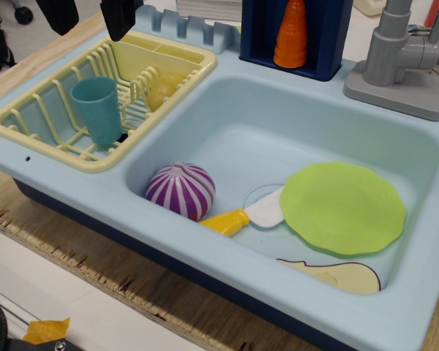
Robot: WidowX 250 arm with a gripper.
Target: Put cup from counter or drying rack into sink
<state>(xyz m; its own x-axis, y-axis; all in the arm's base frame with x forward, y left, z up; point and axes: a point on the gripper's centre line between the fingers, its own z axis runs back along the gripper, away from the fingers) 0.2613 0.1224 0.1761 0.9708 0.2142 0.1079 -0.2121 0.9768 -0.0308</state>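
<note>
Teal cup (97, 109) upright in drying rack (29, 126), purple ball (180, 191) in sink (227, 95)

Open space above the drying rack (36, 121), where the upright cup (97, 110) stands among ribs, its right side close to a row of them. Sink (227, 95): bare floor at rear and centre; the front is occupied by purple striped ball (180, 191), yellow-handled spatula (243, 214) and green plate (343, 208). Faucet (402, 55) and orange cone (291, 34) line the rear edge.
</note>
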